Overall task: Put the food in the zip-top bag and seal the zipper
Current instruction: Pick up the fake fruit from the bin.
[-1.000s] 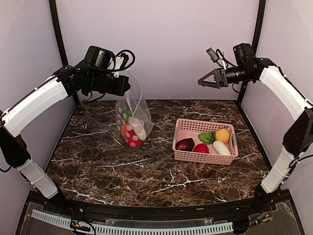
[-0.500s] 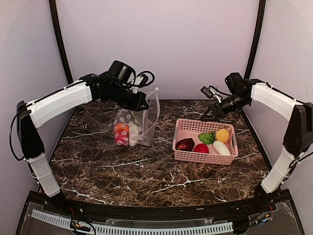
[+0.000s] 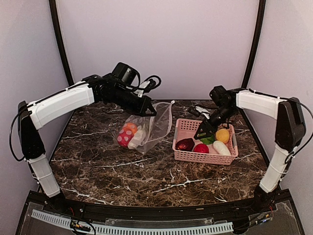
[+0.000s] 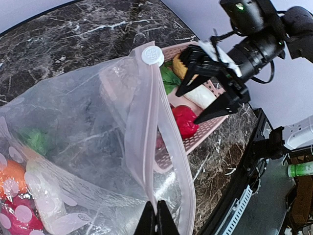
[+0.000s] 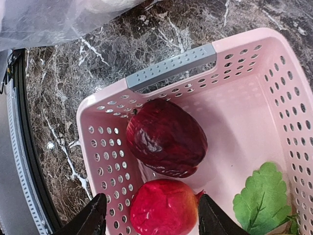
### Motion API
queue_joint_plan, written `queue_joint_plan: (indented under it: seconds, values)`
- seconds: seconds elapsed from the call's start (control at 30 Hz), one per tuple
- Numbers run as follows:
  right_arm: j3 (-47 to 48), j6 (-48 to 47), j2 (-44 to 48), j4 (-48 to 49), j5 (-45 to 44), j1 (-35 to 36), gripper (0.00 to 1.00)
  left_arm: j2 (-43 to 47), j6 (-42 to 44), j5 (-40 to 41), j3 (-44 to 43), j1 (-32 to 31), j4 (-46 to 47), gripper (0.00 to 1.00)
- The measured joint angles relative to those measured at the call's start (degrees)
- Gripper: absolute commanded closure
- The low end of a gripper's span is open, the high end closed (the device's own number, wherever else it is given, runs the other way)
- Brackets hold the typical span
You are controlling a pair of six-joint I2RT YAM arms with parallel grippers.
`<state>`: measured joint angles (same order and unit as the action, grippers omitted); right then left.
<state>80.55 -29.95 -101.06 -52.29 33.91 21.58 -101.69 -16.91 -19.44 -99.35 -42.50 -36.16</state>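
1. My left hand (image 3: 149, 111) is pinched shut on the zipper (image 4: 142, 137), holding up the mouth edge of the bag (image 3: 156, 128).
2. Some food (image 3: 129, 135) lies inside the bag, low over the bench (image 3: 122, 171).
3. My right hand (image 5: 154, 221) hangs open over the basket (image 3: 195, 157), just above the red piece (image 5: 164, 205), with the maroon piece (image 5: 166, 138) beside it.

The zip-top bag (image 3: 146, 128) swung toward basket (image 3: 201, 157) — right tool (image 3: 201, 133) dropped over it.

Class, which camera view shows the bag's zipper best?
Left wrist: the zipper runs close up from its end tab to the left gripper pinching it. Top external shows only a thin pale line; right wrist shows just zip-top bag plastic.
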Motion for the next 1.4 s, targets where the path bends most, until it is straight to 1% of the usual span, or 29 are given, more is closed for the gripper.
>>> queue_joint_plan:
  seconds: [0.2, 0.43, 0.57, 0.73, 0.93, 1.17, 1.4]
  values:
    - [0.7, 0.0, -5.0, 0.4, -1.4, 1.3, 0.34, -0.5, -0.1, -0.8, -0.3, -2.7, -1.2, 0.99]
    - [1.9, -0.2, -8.5, 0.9, -1.1, 1.3, 0.34, -0.8, 0.8, 3.1, -0.3, -3.0, -3.8, 0.99]
    - [3.2, 0.3, -9.7, 0.8, -1.5, 1.4, 0.34, -0.8, 0.8, 3.9, -0.3, -3.0, -4.1, 0.99]
    - [4.2, 1.6, -9.5, -0.9, -4.6, 1.5, 0.33, -0.8, 0.8, 4.3, -0.3, -2.9, -4.2, 0.99]
    - [3.0, 2.7, -7.2, -4.2, -7.7, 1.6, 0.33, -0.8, 1.1, 5.1, -0.3, -2.9, -4.2, 0.99]
    - [-0.1, 3.7, -6.0, -6.2, -8.5, 1.6, 0.34, -0.8, 1.2, 5.2, -0.3, -2.9, -4.2, 0.99]
    - [-0.3, 4.7, -6.5, -6.0, -8.5, 1.6, 0.34, -0.8, 1.2, 5.3, -0.3, -2.9, -4.2, 0.99]
